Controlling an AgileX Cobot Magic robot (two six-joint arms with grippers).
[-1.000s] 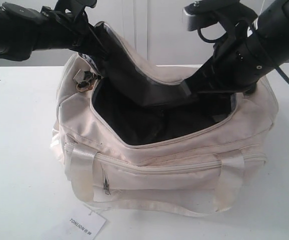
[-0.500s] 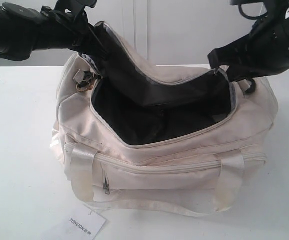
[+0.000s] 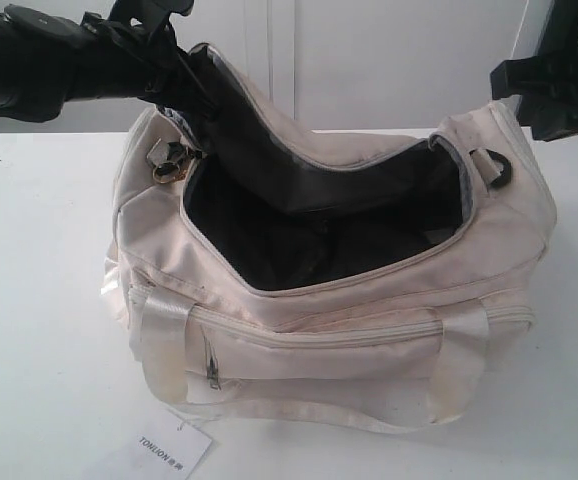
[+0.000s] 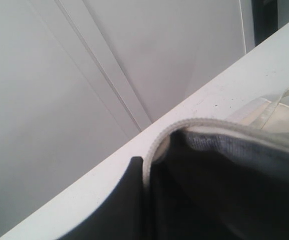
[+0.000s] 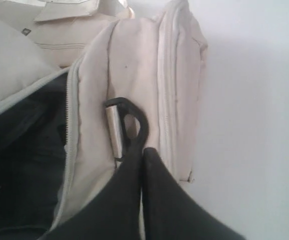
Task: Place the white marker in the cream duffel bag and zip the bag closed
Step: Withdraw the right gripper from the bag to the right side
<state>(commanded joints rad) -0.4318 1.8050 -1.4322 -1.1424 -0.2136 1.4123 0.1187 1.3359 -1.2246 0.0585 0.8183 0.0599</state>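
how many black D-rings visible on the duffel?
1: a black D-ring on the cream duffel bag's right end in the exterior view. The left end shows only a brass-coloured ring; another black one may be hidden under the left arm.

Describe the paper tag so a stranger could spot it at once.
Start at the cream duffel bag standing open in the middle of the white table. Below its front side, near the webbing handle on the exterior view's left, a small white paper tag lies flat on the table. It alone is a flat rectangle with dark print, unlike the soft cream strap beside it.
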